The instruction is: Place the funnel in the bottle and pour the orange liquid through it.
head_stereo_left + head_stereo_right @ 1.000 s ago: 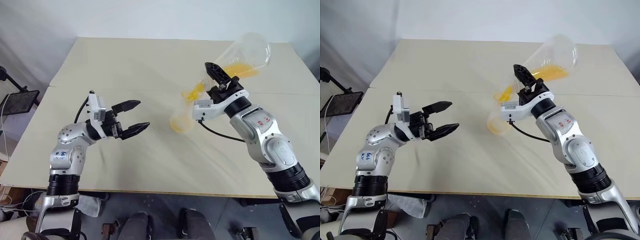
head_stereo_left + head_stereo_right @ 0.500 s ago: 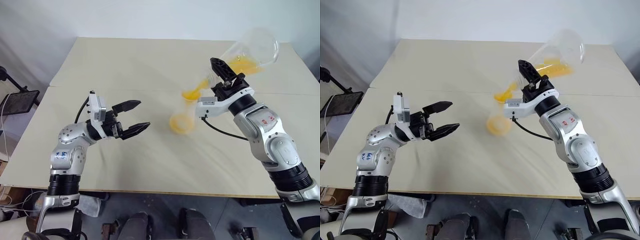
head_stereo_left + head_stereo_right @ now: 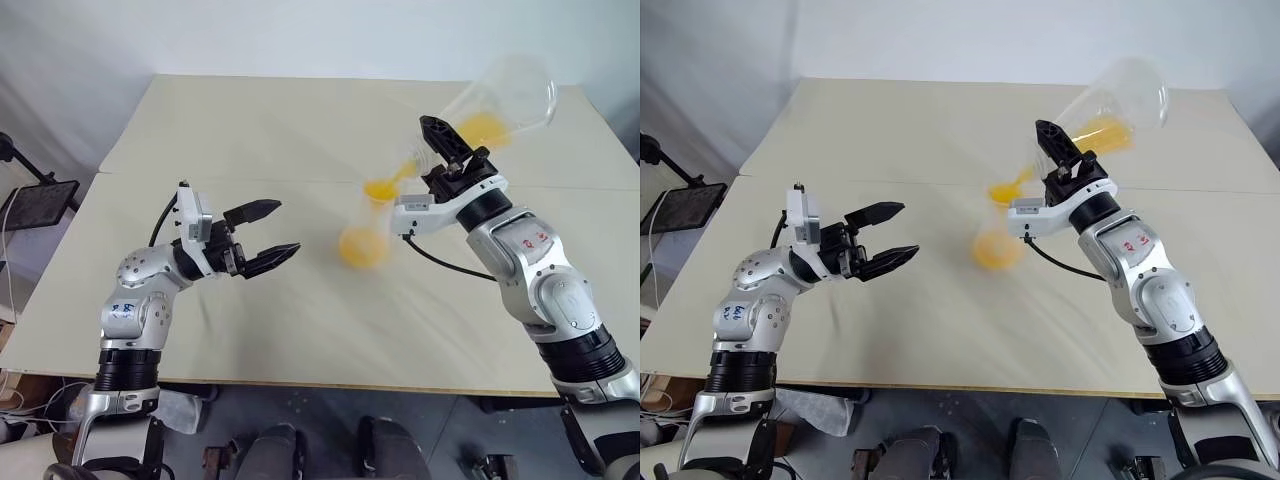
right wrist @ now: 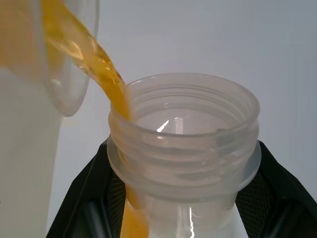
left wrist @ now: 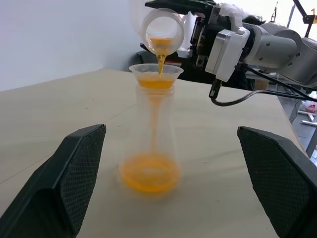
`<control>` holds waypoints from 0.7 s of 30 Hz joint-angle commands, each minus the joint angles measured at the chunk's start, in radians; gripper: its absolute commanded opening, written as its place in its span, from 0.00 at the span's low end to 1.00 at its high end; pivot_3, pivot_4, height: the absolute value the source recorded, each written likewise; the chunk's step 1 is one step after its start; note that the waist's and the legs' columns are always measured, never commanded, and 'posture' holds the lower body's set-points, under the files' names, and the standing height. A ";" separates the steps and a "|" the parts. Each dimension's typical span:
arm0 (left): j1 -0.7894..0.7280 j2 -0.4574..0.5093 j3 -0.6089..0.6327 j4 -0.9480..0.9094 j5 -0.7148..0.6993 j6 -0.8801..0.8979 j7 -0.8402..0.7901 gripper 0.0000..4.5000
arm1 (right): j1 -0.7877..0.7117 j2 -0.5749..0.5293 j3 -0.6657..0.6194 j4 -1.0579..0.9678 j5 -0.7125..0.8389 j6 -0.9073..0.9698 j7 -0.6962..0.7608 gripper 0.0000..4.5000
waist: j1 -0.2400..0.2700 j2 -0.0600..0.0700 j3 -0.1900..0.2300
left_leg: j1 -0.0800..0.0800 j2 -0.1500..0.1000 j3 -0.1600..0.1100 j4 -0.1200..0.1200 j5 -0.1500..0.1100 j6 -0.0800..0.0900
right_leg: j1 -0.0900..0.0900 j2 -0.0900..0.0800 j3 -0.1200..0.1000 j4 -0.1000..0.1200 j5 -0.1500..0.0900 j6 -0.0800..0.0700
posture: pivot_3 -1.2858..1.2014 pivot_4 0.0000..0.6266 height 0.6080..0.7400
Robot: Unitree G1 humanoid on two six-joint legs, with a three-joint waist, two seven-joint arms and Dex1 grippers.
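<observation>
Right claw clamped the tipped flask by its neck; left claw gaped empty at 9 o'clock of the bottle. Funnel light, tippy; orange liquid slippery; steady bottle at base.

The bottle stands alone mid-surface, funnel on top. The right hand tips a flask over it from two o'clock. Toward nine o'clock there is bare room up to the open left hand.
</observation>
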 commanded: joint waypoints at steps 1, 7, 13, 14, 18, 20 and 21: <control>-0.013 0.003 0.010 -0.019 -0.006 -0.026 0.002 1.00 | -0.006 -0.015 -0.037 -0.019 -0.012 -0.006 -0.027 0.55 | 0.000 0.000 0.000 | 0.000 0.000 0.000 0.000 0.000 0.000 | 0.000 0.000 0.000 0.000 0.000 0.000 | 0.52 0.24 1.00; -0.010 0.006 0.009 -0.022 -0.009 -0.027 0.003 1.00 | -0.008 -0.012 -0.036 -0.015 -0.017 -0.008 -0.035 0.55 | 0.000 0.000 0.000 | 0.000 0.000 0.000 0.000 0.000 0.000 | 0.000 0.000 0.000 0.000 0.000 0.000 | 0.52 0.24 1.00; -0.007 0.010 0.011 -0.024 -0.011 -0.025 0.005 1.00 | -0.012 -0.011 -0.033 -0.011 -0.018 -0.010 -0.037 0.55 | 0.000 0.000 0.000 | 0.000 0.000 0.000 0.000 0.000 0.000 | 0.000 0.000 0.000 0.000 0.000 0.000 | 0.52 0.24 1.00; -0.007 0.010 0.012 -0.025 -0.011 -0.025 0.006 1.00 | -0.013 -0.010 -0.032 -0.011 -0.017 -0.010 -0.036 0.55 | 0.000 0.000 0.000 | 0.000 0.000 0.000 0.000 0.000 0.000 | 0.000 0.000 0.000 0.000 0.000 0.000 | 0.52 0.24 1.00; -0.003 0.010 0.014 -0.031 -0.012 -0.023 0.011 1.00 | -0.016 -0.010 -0.029 -0.008 -0.014 -0.016 -0.035 0.55 | 0.000 0.000 0.000 | 0.000 0.000 0.000 0.000 0.000 0.000 | 0.000 0.000 0.000 0.000 0.000 0.000 | 0.52 0.24 1.00; -0.002 0.009 0.014 -0.035 -0.013 -0.022 0.015 1.00 | -0.016 -0.010 -0.030 -0.008 -0.012 -0.018 -0.033 0.55 | 0.000 0.000 0.000 | 0.000 0.000 0.000 0.000 0.000 0.000 | 0.000 0.000 0.000 0.000 0.000 0.000 | 0.52 0.24 1.00; -0.001 0.009 0.014 -0.037 -0.013 -0.022 0.016 1.00 | -0.017 -0.010 -0.030 -0.007 -0.012 -0.019 -0.033 0.55 | 0.000 0.000 0.000 | 0.000 0.000 0.000 0.000 0.000 0.000 | 0.000 0.000 0.000 0.000 0.000 0.000 | 0.52 0.24 1.00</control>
